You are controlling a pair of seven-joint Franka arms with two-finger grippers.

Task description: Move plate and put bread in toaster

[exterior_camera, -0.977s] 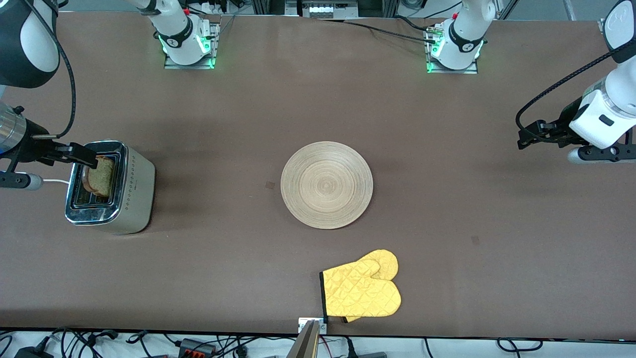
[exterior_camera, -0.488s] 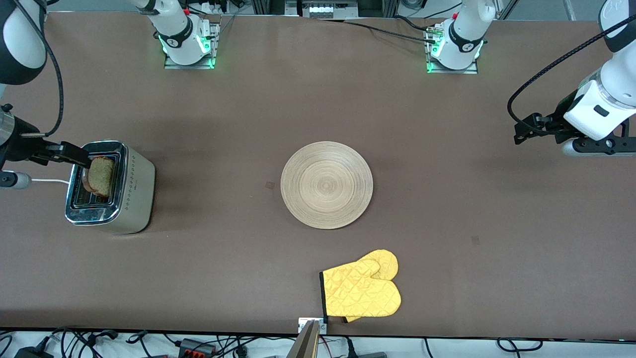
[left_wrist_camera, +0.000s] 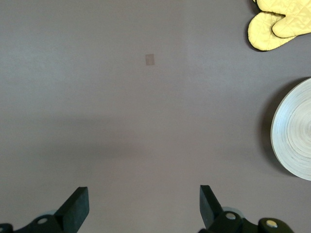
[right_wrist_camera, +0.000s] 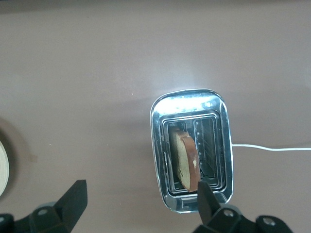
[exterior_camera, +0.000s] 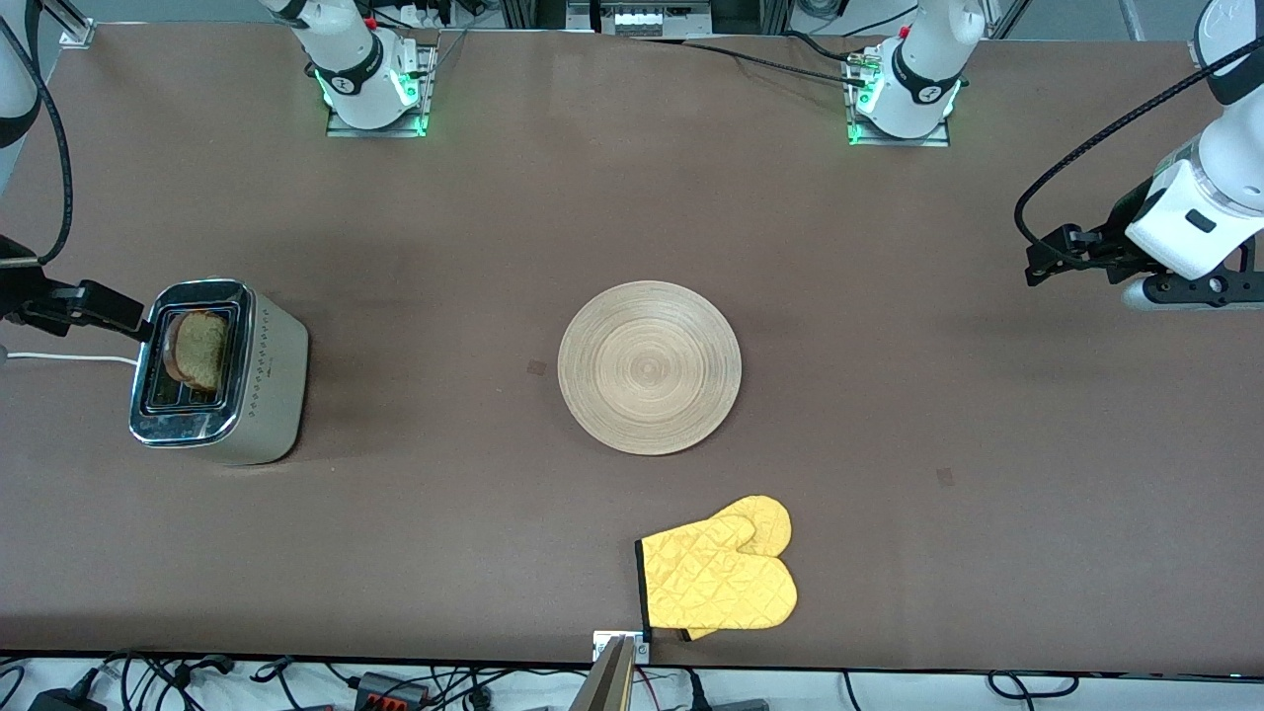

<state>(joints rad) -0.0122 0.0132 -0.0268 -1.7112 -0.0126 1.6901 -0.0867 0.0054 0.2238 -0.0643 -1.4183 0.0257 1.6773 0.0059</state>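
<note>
The bread (exterior_camera: 197, 348) stands on edge in one slot of the toaster (exterior_camera: 222, 373), its long axis along that slot, leaning a little; the right gripper (right_wrist_camera: 138, 206), fingers spread and empty, hangs above the toaster, clear of the slice. The plate (exterior_camera: 649, 367) lies flat mid-table on the brown table (exterior_camera: 889, 494), the yellow oven mitt (exterior_camera: 719, 578) nearer the front camera; the left gripper (left_wrist_camera: 141, 208) waits with fingers apart over bare tabletop at the left arm's end.

Place: robotics lab, not a home kitchen.
Surface: wide brown table (exterior_camera: 395, 553), bare matte top.
Arm mounts: two bases (exterior_camera: 373, 84) bolted along the robots' edge, green lights lit.
Clutter: cables (exterior_camera: 395, 686) and plugs along the camera-side edge.
Props: toaster (exterior_camera: 219, 370), yellow oven mitt (exterior_camera: 719, 578) staged.
</note>
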